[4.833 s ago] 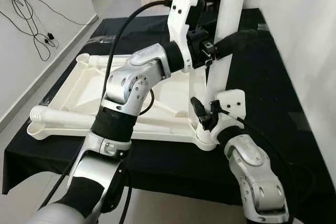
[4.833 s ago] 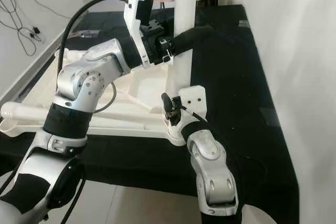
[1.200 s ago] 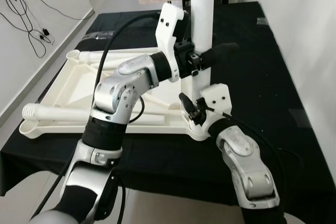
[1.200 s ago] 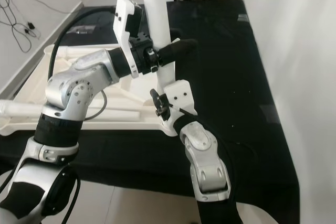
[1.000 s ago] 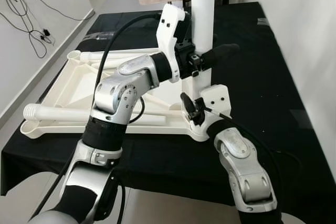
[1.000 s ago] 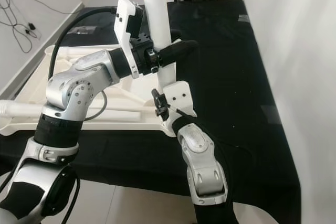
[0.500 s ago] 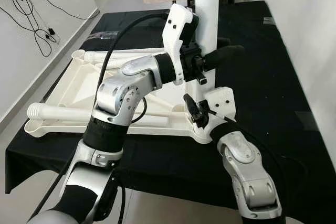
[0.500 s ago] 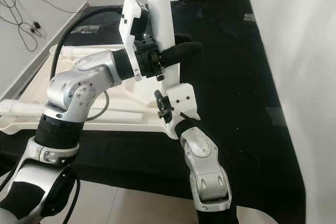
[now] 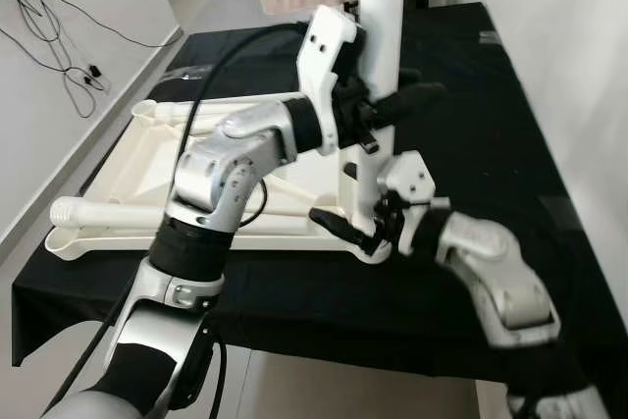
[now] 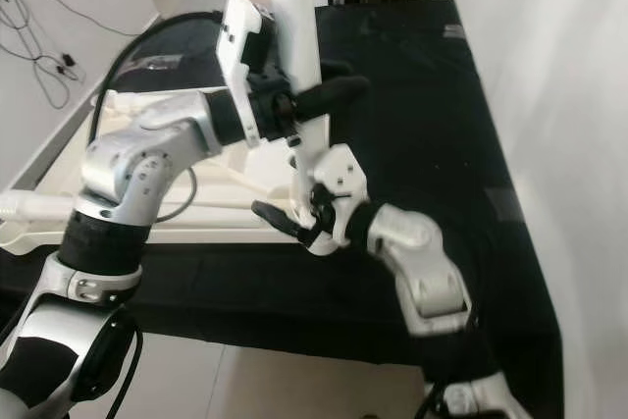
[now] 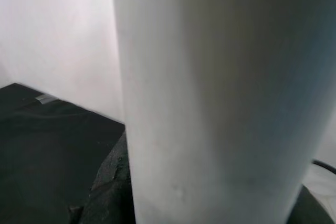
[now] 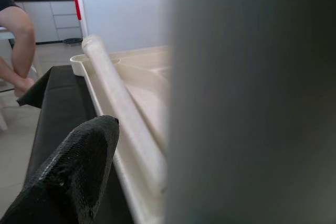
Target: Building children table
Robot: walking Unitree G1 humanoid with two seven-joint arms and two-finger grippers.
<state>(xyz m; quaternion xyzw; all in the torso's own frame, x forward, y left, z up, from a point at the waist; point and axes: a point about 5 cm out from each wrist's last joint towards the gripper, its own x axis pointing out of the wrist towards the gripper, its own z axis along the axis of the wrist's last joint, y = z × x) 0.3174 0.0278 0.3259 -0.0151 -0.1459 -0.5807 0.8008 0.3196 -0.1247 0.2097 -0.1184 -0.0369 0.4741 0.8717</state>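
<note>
Jaws of the left gripper [image 9: 378,117] are seen clenched around the upright white leg [image 9: 381,7], one black finger [image 9: 410,100] wrapped across its right side at mid-height, in the upper centre of the left eye frame. Jaws of the right gripper [image 9: 355,228] are found lower, at the foot of the same leg; one finger [image 9: 336,224] is stretched leftward along the near rim, and whether these jaws are closed on anything cannot be told.

At the left of the frame the upturned white tabletop [image 9: 128,169] is laid flat on the black-covered table [image 9: 471,134], with two loose legs on it: one [image 9: 108,213] along the near rim, another [image 9: 211,105] along the far rim. At centre, the held leg is stood with its long axis vertical at the tabletop's near right corner, directly between the two grippers, the left above and the right at the base. It is judged that any seating or twisting of the leg depends on that axis being kept square over the corner socket.

In the right wrist view a loose leg [image 12: 123,124] and a seated person's legs [image 12: 18,45] are shown; in the left wrist view the leg's surface [image 11: 210,98] is seen close up.
</note>
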